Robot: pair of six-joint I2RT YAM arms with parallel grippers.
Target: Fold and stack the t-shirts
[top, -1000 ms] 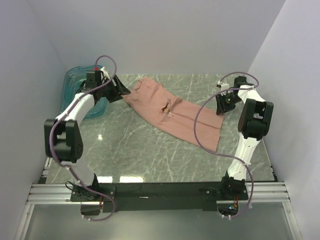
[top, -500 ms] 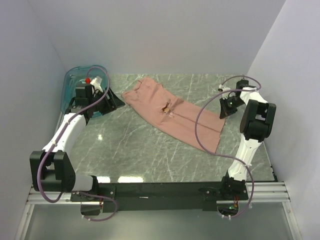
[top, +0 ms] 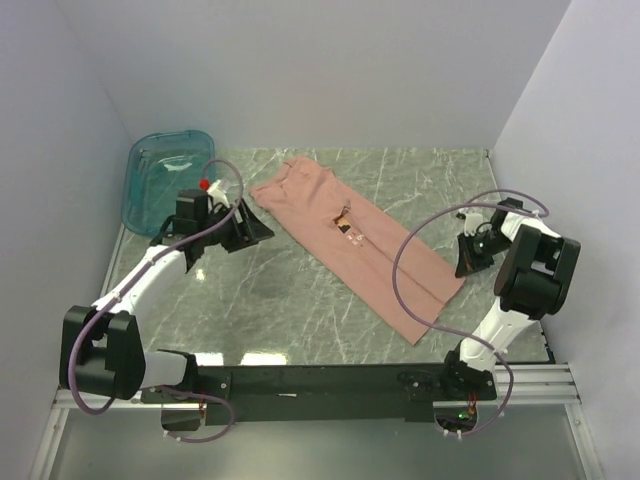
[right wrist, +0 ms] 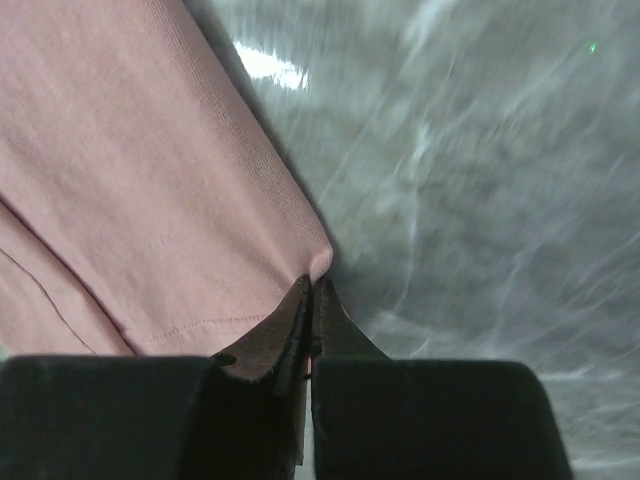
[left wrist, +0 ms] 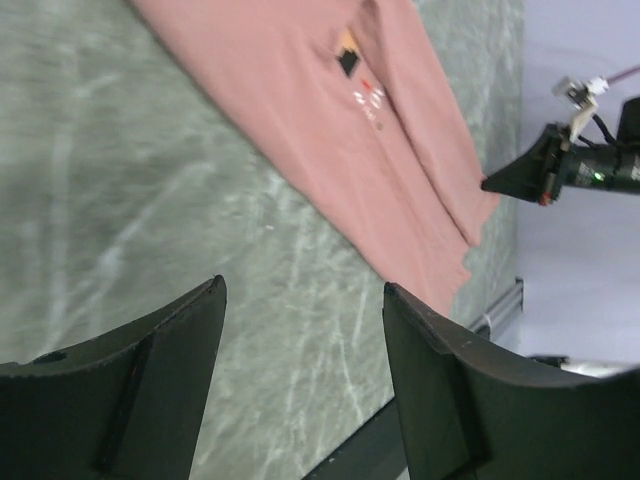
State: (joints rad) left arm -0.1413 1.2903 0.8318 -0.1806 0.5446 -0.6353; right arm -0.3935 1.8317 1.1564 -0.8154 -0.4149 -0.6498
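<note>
Marbled worktop (top: 300, 310) now carries the t-shirt (top: 350, 240) dragged nearer, its corner pinched in the right fingers (right wrist: 285, 315); left fingers (left wrist: 170, 340), spread open, have withdrawn from the bin (top: 160, 180).

The marble table (top: 300, 320) is lit softly and evenly from overhead in the top view. Pale glare patches are seen at its near edge, and a faint shadow is cast beside the left arm (top: 150, 275). In the right wrist view, a bright reflection is caught beside the sharply rendered t-shirt (right wrist: 120, 150), while the stone at right is smeared. Fingers (left wrist: 130, 390) in the left wrist view are shown dark and soft.
</note>
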